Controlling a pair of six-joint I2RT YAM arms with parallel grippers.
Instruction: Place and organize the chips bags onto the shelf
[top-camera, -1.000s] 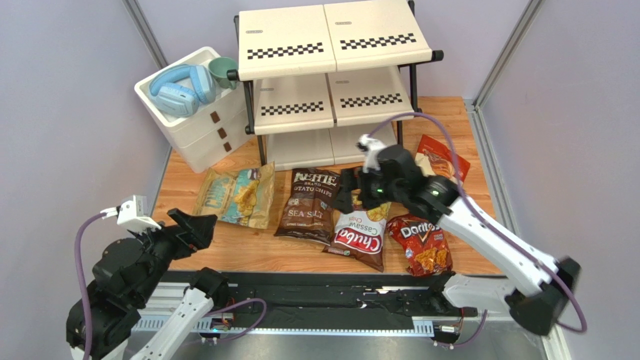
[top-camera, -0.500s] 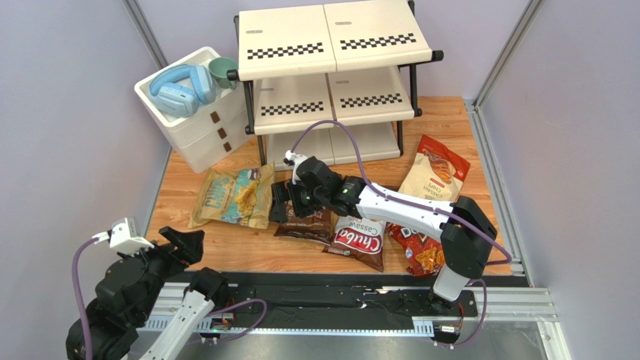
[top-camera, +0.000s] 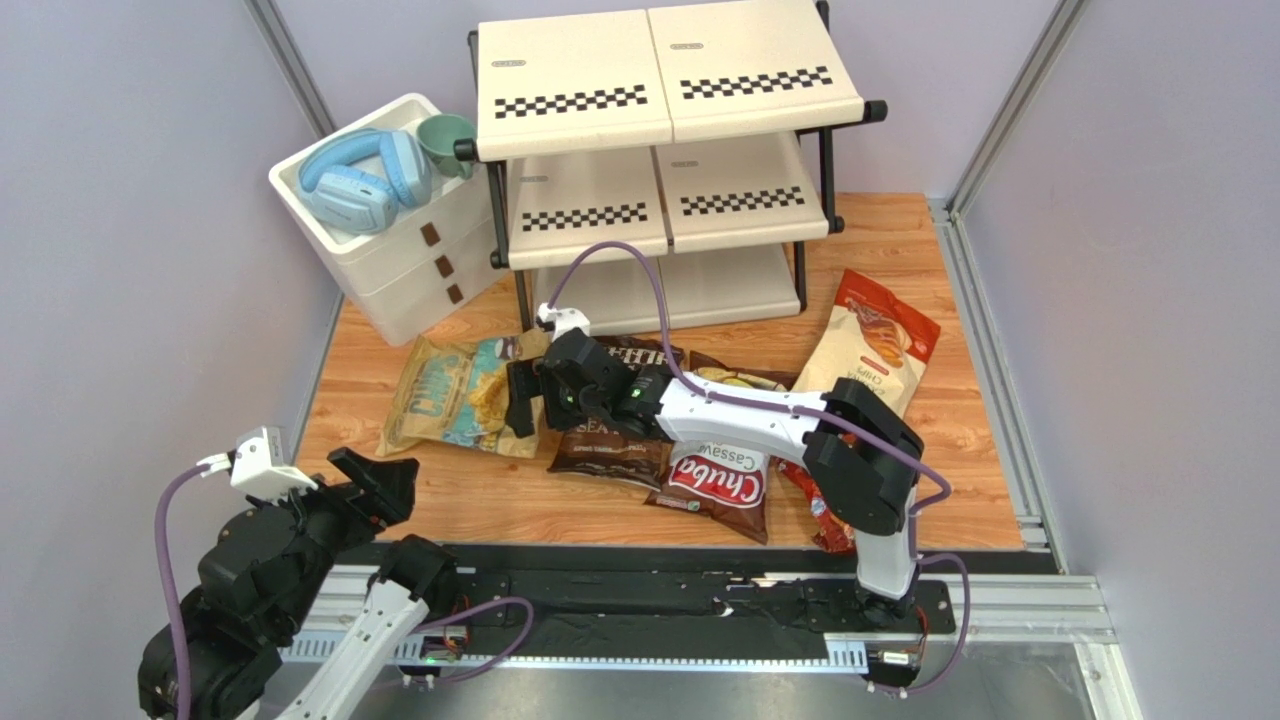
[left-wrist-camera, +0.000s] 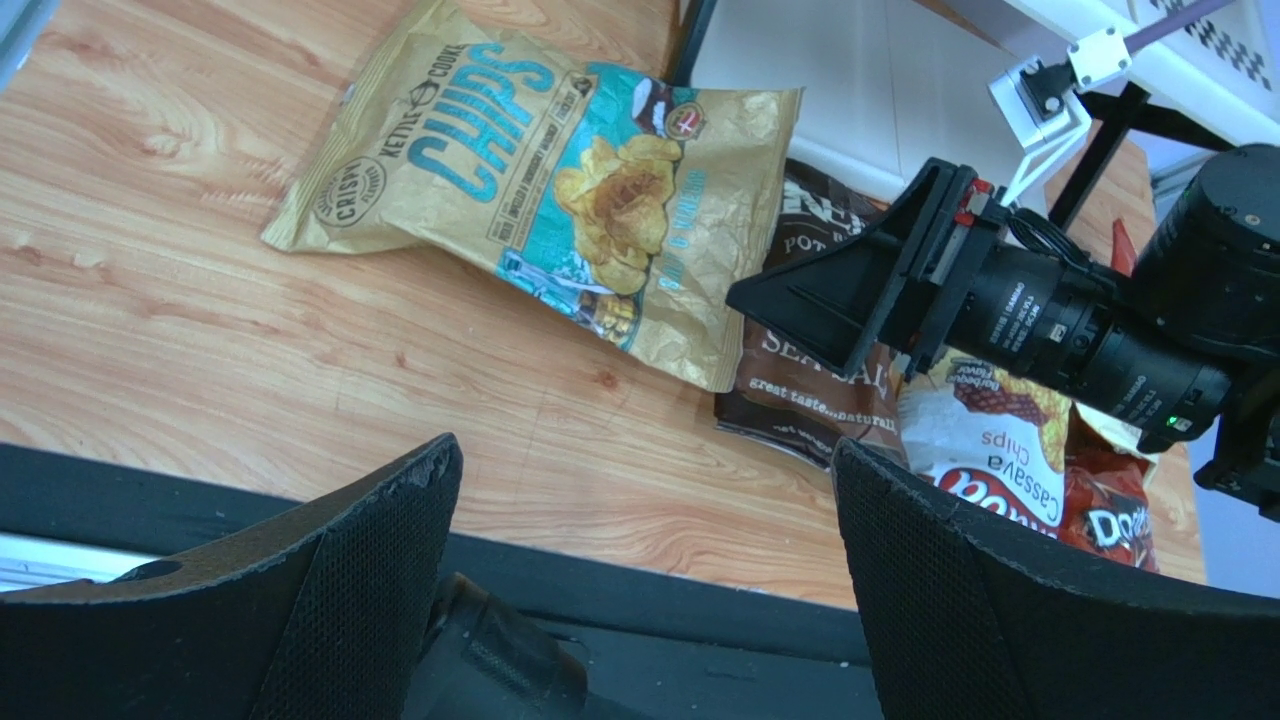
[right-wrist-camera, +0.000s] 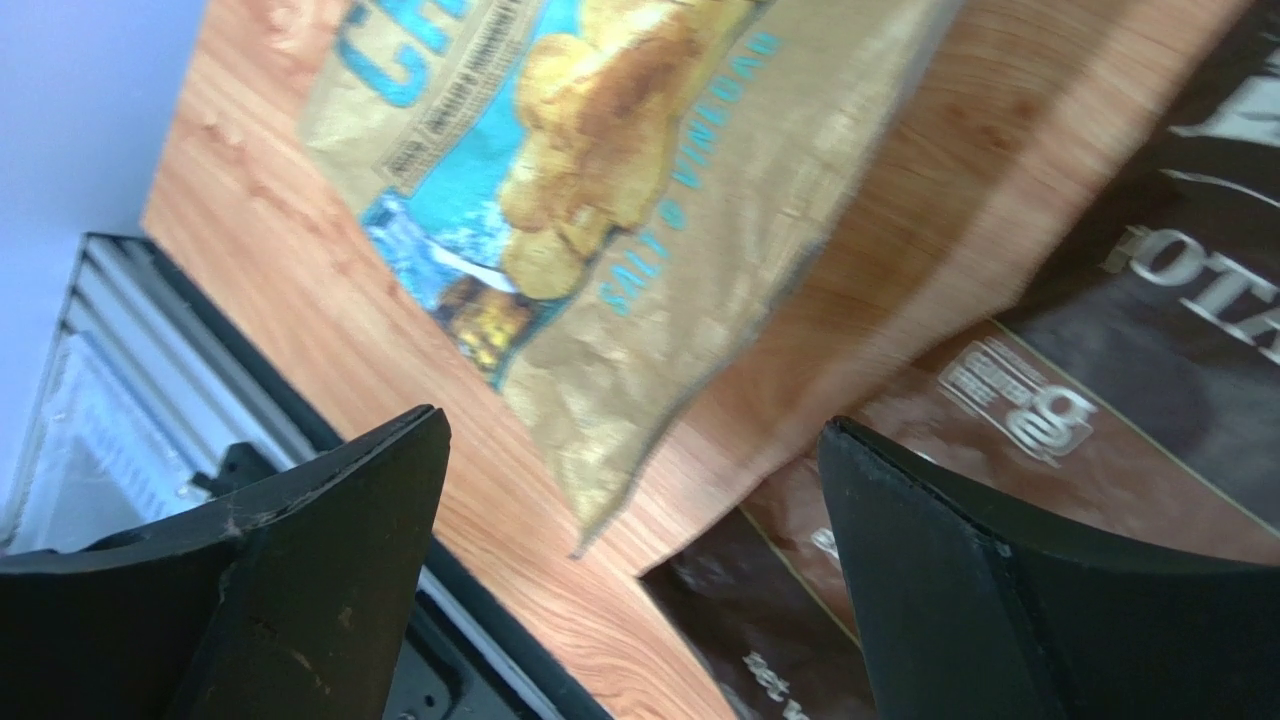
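Fingers of the right gripper (right-wrist-camera: 631, 428) stand spread wide with nothing between them; it hangs over the spot where the right edge of the tan-and-teal bag (top-camera: 466, 393) meets the dark brown "Sea Salt" bag (top-camera: 601, 447), and the wrist view shows bare wood and both bags in the gap, with no grip on either; whether a fingertip brushes the foil I cannot tell. The left gripper (top-camera: 368, 480) is likewise wide apart and empty, held high over the near left of the table (top-camera: 451, 503), well apart from every bag.

All five bags lie flat on the wood in front of the shelf (top-camera: 601, 60), none on a tier; the white-red "Chuba" bag (top-camera: 718, 480) sits just right of the brown one, the red Doritos bag (left-wrist-camera: 1112, 510) beyond it and partly under the right arm's elbow, and the cream bag with the red-orange top (top-camera: 872, 345) lies near the shelf's right leg.

A second ago the right gripper hovered over the top of the "Chuba" bag with its arm stretched out to the right; half a second ago it was above the brown bag; now it has swept further left to the tan-and-teal bag's edge; the cream bag, then mostly hidden by the arm, is in full view; the bags themselves have not shifted, and the left gripper has barely moved.
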